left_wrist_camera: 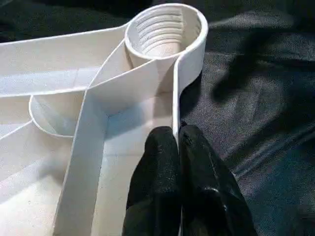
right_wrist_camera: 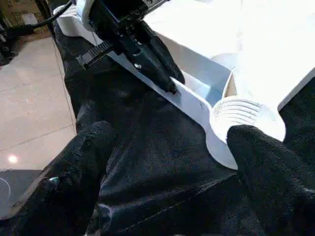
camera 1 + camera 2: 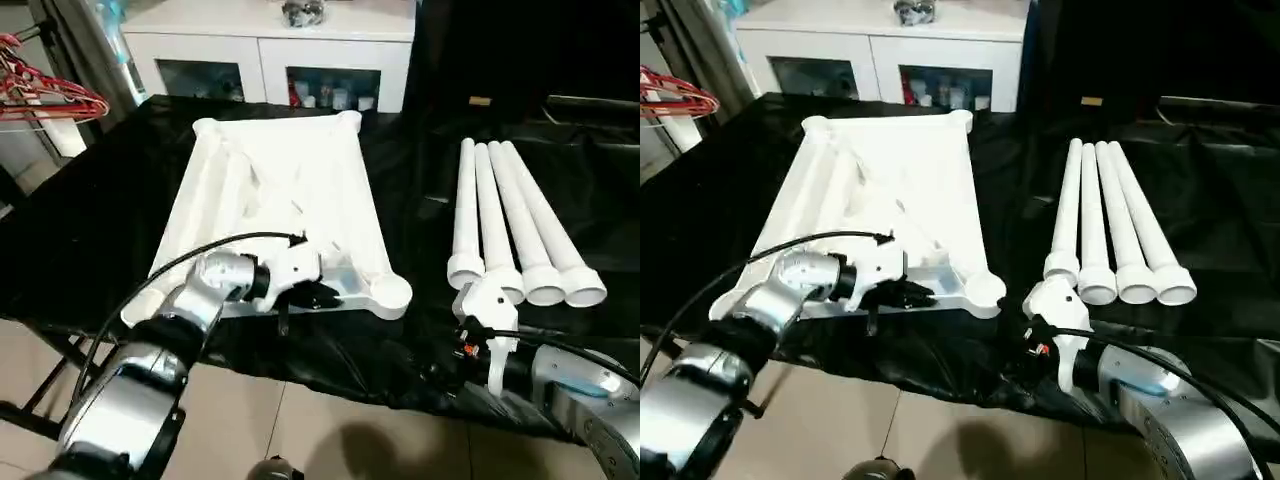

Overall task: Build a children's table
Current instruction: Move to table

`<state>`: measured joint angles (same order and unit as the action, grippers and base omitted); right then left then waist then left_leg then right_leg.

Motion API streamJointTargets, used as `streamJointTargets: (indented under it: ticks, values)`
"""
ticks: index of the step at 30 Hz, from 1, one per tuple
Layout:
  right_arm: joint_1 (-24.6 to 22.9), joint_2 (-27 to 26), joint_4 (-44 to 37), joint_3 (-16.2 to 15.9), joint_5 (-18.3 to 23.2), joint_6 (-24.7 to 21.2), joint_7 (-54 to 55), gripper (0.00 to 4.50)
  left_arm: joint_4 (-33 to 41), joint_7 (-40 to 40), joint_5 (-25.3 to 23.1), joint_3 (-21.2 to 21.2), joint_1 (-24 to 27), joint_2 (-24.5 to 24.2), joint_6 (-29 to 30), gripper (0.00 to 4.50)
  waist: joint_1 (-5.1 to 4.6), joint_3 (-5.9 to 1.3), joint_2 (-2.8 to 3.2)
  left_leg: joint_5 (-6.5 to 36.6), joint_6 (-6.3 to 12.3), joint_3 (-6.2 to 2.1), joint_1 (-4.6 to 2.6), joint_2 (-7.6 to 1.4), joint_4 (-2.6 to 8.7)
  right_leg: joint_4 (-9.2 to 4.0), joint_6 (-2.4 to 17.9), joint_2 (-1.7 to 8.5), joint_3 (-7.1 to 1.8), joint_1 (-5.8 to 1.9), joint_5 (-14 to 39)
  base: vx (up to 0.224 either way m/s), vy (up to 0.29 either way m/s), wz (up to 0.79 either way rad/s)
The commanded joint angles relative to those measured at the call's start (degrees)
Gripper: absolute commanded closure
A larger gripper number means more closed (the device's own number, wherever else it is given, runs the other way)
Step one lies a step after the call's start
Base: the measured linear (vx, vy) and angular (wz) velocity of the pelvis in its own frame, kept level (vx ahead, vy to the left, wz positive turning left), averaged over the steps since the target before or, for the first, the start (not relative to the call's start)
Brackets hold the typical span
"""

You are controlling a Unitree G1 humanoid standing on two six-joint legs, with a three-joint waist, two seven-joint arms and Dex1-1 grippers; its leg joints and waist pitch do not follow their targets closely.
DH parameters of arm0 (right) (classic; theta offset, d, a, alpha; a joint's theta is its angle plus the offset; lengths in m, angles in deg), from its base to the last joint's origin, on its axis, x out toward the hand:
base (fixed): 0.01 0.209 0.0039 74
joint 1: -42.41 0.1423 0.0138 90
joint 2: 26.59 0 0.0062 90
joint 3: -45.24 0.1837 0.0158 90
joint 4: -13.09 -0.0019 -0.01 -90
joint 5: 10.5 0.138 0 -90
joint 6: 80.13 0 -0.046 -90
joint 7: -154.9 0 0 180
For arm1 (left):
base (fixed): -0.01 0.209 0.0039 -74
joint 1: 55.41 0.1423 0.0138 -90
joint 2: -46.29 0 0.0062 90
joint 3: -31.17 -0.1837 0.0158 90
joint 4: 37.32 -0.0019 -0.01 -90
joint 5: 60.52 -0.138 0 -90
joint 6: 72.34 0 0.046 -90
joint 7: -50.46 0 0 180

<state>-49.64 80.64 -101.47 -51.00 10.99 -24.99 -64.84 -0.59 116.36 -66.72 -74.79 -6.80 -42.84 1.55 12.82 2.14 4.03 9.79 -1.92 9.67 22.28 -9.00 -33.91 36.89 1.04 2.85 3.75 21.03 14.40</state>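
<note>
The white plastic rectangular table top (image 3: 285, 190) lies ribbed underside up at the centre left of the frame on the black cloth (image 3: 90, 220). The left gripper (image 1: 178, 135) is clamped on its thin near rim, beside a round threaded corner socket (image 1: 165, 32). The right gripper (image 2: 170, 147) stands wide apart, empty. 4 white tapered tube legs (image 3: 510, 220) lie side by side at the right.

Work surface (image 3: 90, 230) is wearing a black, wrinkled cloth, sitting over a tiled floor (image 3: 330, 430). White table top (image 3: 280, 190) is lying on it upside down, ribs and corner sockets facing up. To its right, four white legs (image 3: 510, 220) are lying side by side, touching, well apart from the top.
</note>
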Motion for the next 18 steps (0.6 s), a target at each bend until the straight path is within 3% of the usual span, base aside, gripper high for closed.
streamJointTargets:
  ticks: [1,3,11,14,16,17,18]
  values:
    - [0.60,0.09,-0.22,-0.17,-0.53,0.08,0.24,0.41,2.24,-0.23,1.65,1.38,0.26,-0.16,0.49,4.03,0.07,-3.28,-0.97,9.66,2.55,-2.73,-0.93,-5.42,3.58,-5.01,7.64,7.56,-3.75,-1.81,1.55,0.000,0.000,0.00]
    - [0.33,-0.01,-0.42,0.29,-0.02,-0.08,0.33,0.41,5.77,-2.21,2.77,3.04,1.24,-0.88,-0.14,3.76,0.08,-3.32,-1.03,9.51,2.81,-2.64,-0.98,-5.42,3.53,-4.92,7.98,7.56,-3.73,-1.73,0.27,0.000,0.000,0.00]
    - [2.47,-1.94,-0.68,2.45,2.58,-1.02,1.17,0.41,17.75,-0.68,7.09,6.21,6.26,-4.61,7.25,3.76,-0.27,-3.04,-1.00,11.12,2.27,-2.62,-0.84,-5.37,3.86,-5.22,7.39,7.50,-3.76,-1.54,5.49,0.000,0.000,0.00]
    - [5.73,-4.57,0.83,4.14,2.81,-1.39,4.44,0.41,21.90,-3.04,8.65,8.51,7.91,-5.13,10.70,3.76,-0.39,-3.00,-0.90,11.57,1.76,-2.52,-1.11,-5.35,3.89,-5.25,7.96,7.39,-3.78,-1.20,6.18,0.000,0.000,0.00]
    - [11.16,-8.31,5.64,5.90,1.10,-2.37,10.67,0.12,25.51,-7.20,9.09,10.72,9.16,-5.31,13.12,3.64,-0.76,-2.94,-0.97,11.75,0.83,-2.53,-0.95,-5.11,4.04,-5.19,8.75,7.37,-3.60,-1.23,7.35,0.000,0.000,0.00]
    - [11.16,-8.31,5.64,5.90,1.10,-2.37,10.67,0.05,25.51,-7.20,9.09,10.72,9.16,-5.31,13.12,3.64,-0.79,-3.05,-0.84,11.76,0.33,-2.60,-1.19,-5.22,4.00,-5.04,8.94,7.43,-3.58,-1.14,7.60,0.000,0.000,0.00]
    - [16.92,-11.54,12.50,7.56,-1.50,-2.52,17.41,0.02,30.79,-10.36,10.41,12.35,10.81,-5.00,16.18,3.64,-0.98,-3.06,-0.74,12.10,-0.31,-2.54,-1.38,-5.20,4.04,-5.00,9.16,7.40,-3.59,-0.98,8.44,0.000,0.000,0.00]
